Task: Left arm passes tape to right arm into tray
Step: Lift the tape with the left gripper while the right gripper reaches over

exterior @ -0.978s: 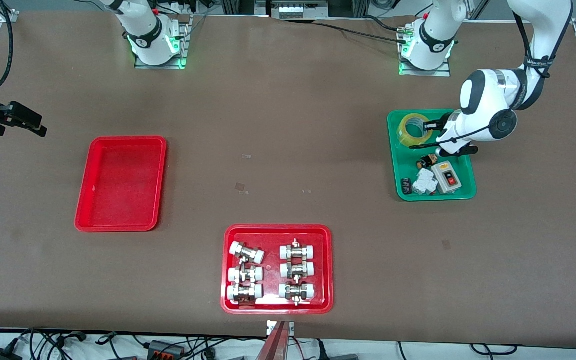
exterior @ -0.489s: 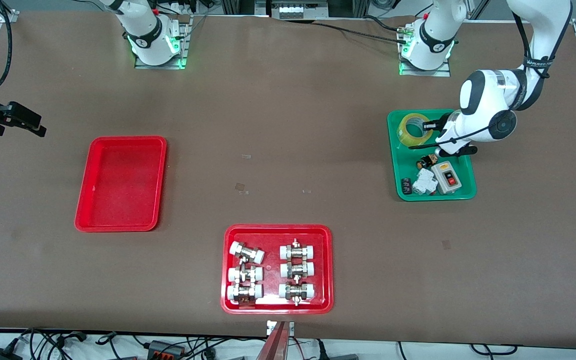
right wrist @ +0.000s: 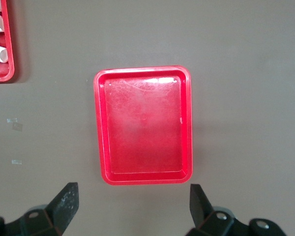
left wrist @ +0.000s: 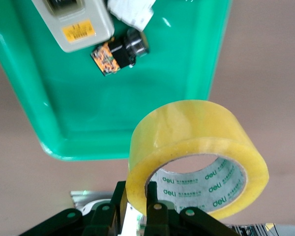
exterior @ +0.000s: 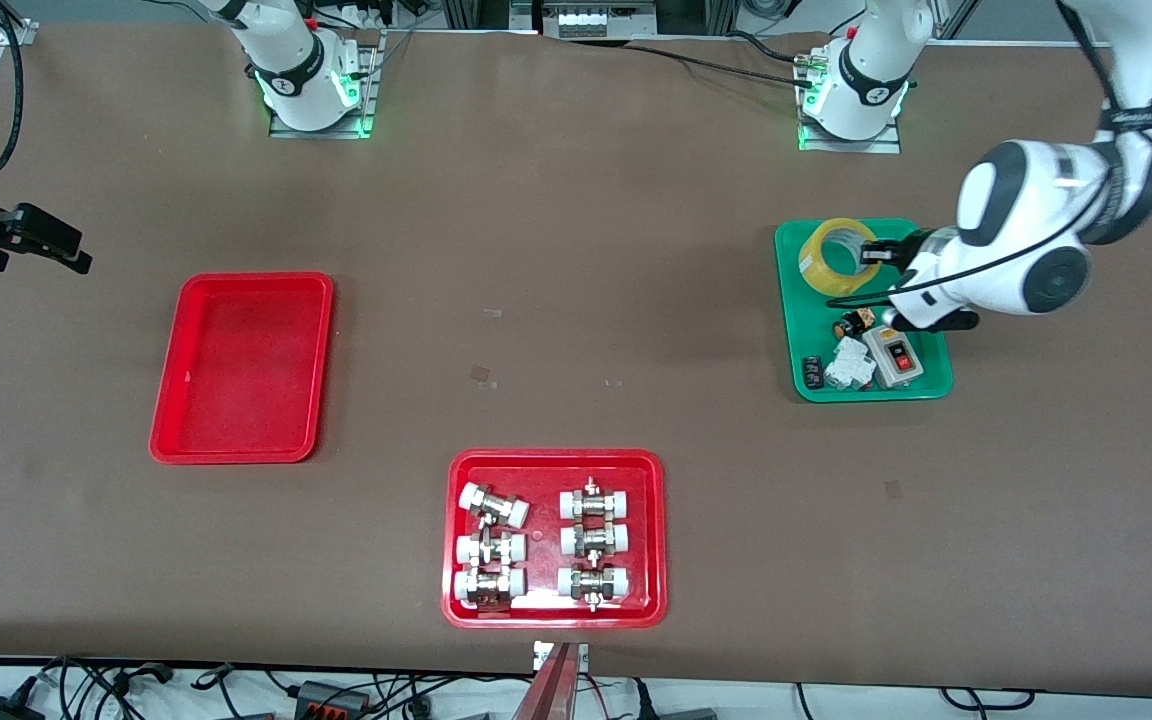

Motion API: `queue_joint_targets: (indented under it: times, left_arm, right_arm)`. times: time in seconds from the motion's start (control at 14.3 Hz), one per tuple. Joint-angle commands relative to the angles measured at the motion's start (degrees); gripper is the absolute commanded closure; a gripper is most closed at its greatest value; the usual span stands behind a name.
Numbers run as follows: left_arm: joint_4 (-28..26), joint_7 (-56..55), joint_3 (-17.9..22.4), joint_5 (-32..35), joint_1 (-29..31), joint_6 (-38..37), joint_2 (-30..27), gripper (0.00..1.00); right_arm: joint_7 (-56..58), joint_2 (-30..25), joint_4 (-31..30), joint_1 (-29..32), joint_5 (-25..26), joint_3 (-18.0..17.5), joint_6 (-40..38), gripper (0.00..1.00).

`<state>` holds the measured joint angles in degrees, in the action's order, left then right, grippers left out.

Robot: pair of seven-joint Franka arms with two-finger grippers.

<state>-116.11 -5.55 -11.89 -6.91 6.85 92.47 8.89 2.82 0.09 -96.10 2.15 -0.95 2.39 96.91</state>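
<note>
Up comes the left arm's wrist, lifting the yellowish translucent roll of packing tape (exterior: 836,256) off the green plastic tray (exterior: 794,330)! Big brown table (exterior: 576,300) below, and the shallow red rectangular tray (exterior: 242,368) sits bare toward the right arm's end. Left pincer (exterior: 868,256) is clamped on the tape's wall, holding it over the green tray's corner. Right pincer (right wrist: 132,202) waits, fingers spread wide, above the table beside the red tray.
</note>
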Motion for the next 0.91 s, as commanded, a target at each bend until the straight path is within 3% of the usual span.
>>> queue_joint_targets:
  times: [0.0, 0.35, 0.56, 0.84]
  left_arm:
    - [11.93, 0.37, -1.90, -6.31, -2.88, -9.83, 0.86, 0.99]
    - [24.25, -4.81, -3.40, -28.39, -9.91, -12.41, 1.12, 1.00]
    - [31.72, -17.77, -3.40, -36.92, -15.53, -8.65, 3.22, 1.00]
    - [34.38, -25.56, -3.40, -39.66, -19.07, 1.20, 7.00, 1.00]
  right_arm:
    - [0.69, -0.88, -0.58, -0.22, 0.08, 0.33, -0.58, 0.00]
    - [1.31, 0.61, -0.32, -0.31, -1.59, -0.02, -2.60, 0.00]
    - [1.05, 3.42, -0.32, -0.75, -8.87, -0.19, -4.17, 0.00]
    - [1.75, 5.97, 1.52, -5.31, -13.89, -0.28, -8.40, 0.00]
